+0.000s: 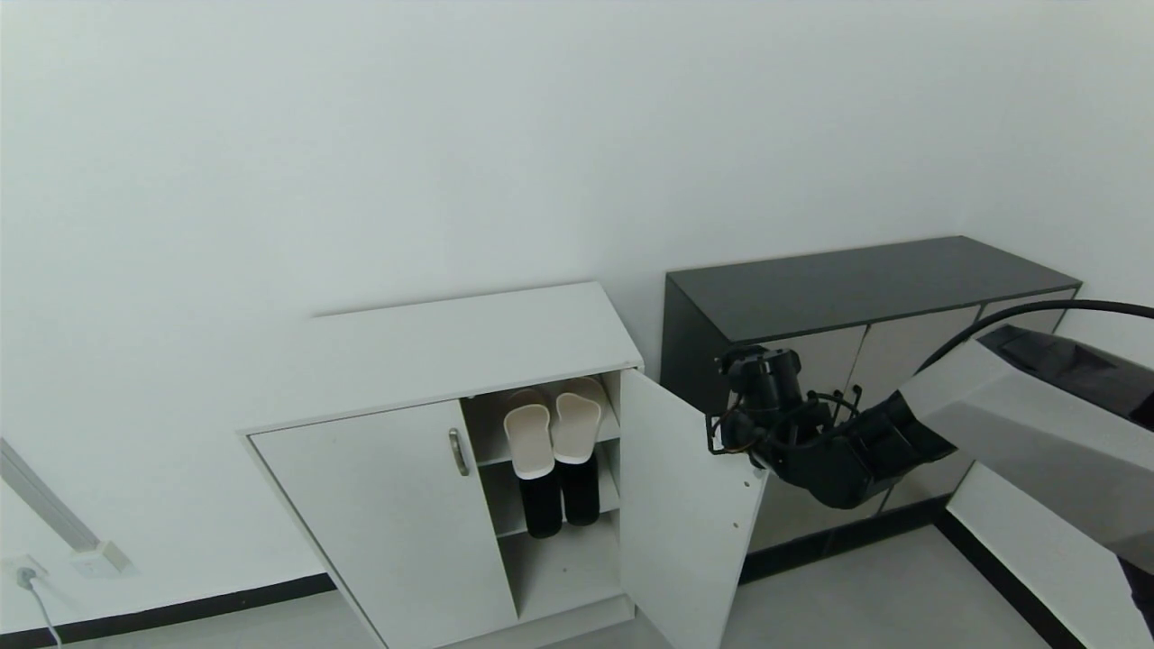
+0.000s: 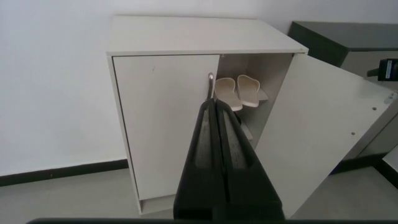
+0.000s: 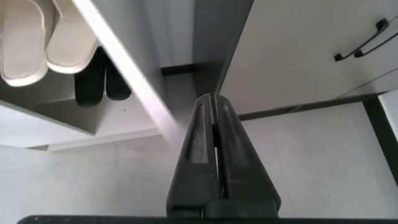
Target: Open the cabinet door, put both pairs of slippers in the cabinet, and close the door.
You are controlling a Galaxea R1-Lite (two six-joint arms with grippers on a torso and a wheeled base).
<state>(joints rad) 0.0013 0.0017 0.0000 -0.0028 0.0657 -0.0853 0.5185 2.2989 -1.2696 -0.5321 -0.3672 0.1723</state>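
Inside the white two-door cabinet [image 1: 469, 335], a pair of cream slippers [image 1: 552, 431] lies side by side on the upper shelf, their ends jutting past the shelf's front edge. Directly below, a pair of black slippers [image 1: 561, 498] sits side by side on the next shelf down.

The cabinet's right door [image 1: 685, 514] stands swung wide open toward the near side. The left door [image 1: 379, 514] is flush shut, with a small upright metal handle [image 1: 458, 452] near its inner edge.

Just beside the free edge of the open right door, on its right, is the right hand [image 3: 215, 99]. Its two black fingers are pressed together with nothing between them; whether they touch the door I cannot tell. The left hand [image 2: 216, 104] is on the near side, well apart from the cabinet front, and points toward the handle and the open compartment. Its fingers are also closed flat against each other, and they grip nothing.

To the right of the cabinet, against the same white wall [image 1: 451, 135], stands a low dark-topped sideboard [image 1: 856, 279] with pale door fronts. Both pieces rest on a pale grey floor [image 1: 856, 595] edged by a black skirting strip.
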